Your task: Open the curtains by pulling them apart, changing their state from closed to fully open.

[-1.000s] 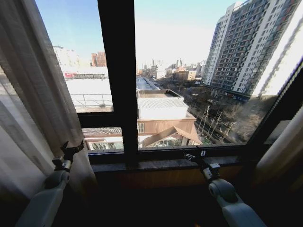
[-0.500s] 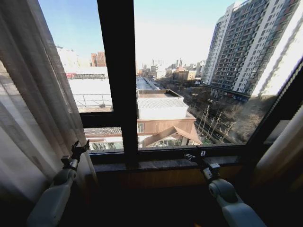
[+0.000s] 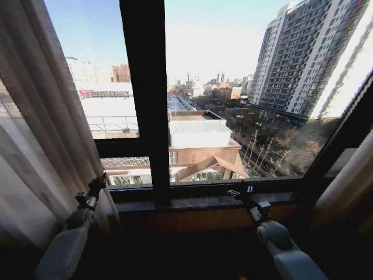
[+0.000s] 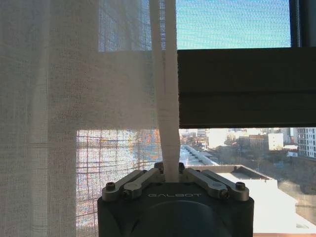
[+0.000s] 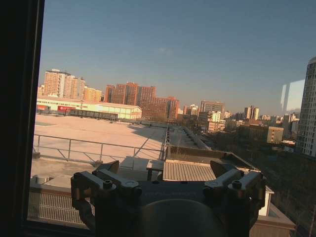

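Curtains (image 3: 41, 134): bunched at window's (image 3: 233, 87) left edge, second panel at right edge.
Left gripper (image 4: 171, 178): clamped on curtain hem.
Right gripper (image 5: 165, 180): fingers spread, above sill (image 3: 204, 202).

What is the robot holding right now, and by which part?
The left gripper pinches the sheer curtain by its hemmed inner edge. The right gripper is open, holding nothing, over the window sill.

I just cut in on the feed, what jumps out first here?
The big window with its sunlit city fills the middle, the sheer curtains drawn to both sides. The left gripper is shut on the left panel's hem by the sill; the right gripper hovers open over the sill.
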Available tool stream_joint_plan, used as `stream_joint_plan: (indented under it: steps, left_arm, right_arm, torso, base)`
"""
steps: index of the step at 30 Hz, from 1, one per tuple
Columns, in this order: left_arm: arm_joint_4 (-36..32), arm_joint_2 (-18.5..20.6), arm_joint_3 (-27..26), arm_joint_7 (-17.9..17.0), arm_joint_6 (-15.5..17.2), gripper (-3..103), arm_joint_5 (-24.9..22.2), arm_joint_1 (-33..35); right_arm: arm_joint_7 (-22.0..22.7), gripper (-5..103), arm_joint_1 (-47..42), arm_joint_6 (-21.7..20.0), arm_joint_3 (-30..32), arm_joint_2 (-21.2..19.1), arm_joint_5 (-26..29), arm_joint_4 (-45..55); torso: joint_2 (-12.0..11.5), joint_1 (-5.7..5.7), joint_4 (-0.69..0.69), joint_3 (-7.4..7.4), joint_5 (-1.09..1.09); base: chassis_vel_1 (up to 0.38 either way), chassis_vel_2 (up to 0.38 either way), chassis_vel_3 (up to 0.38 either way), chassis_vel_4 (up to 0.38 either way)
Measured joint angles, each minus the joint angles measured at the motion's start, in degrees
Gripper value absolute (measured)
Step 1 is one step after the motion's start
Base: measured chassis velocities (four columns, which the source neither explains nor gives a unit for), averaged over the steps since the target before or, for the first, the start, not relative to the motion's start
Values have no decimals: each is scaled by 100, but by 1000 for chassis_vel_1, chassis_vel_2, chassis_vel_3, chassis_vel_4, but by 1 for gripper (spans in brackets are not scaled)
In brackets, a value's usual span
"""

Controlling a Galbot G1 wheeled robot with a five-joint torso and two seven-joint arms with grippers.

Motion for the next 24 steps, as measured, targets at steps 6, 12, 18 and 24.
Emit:
stream_joint_plan:
  steps: [6,12,18,24]
  left_arm:
    - [-93,-9,-99,-30,0,0,-11,119]
    - [-127,-5,-169,-39,-24,0,-21,214]
    - [-130,62,-215,-45,-50,0,-57,262]
    - [-181,74,-238,-56,-66,0,-84,310]
  right_arm:
    - [0,100,0,0,0,0,0,0]
    - [0,100,0,0,0,0,0,0]
    - [0,100,0,0,0,0,0,0]
    - [-1,100,0,0,0,0,0,0]
  torso:
    - [0,0,0,0,0]
    - [0,0,-1,0,0]
    - [0,0,-1,0,0]
    - [0,0,0,0,-2]
  base:
    - [0,0,0,0]
    - [0,0,0,0]
    - [57,58,-54,-59]
    - [187,177,-181,-200]
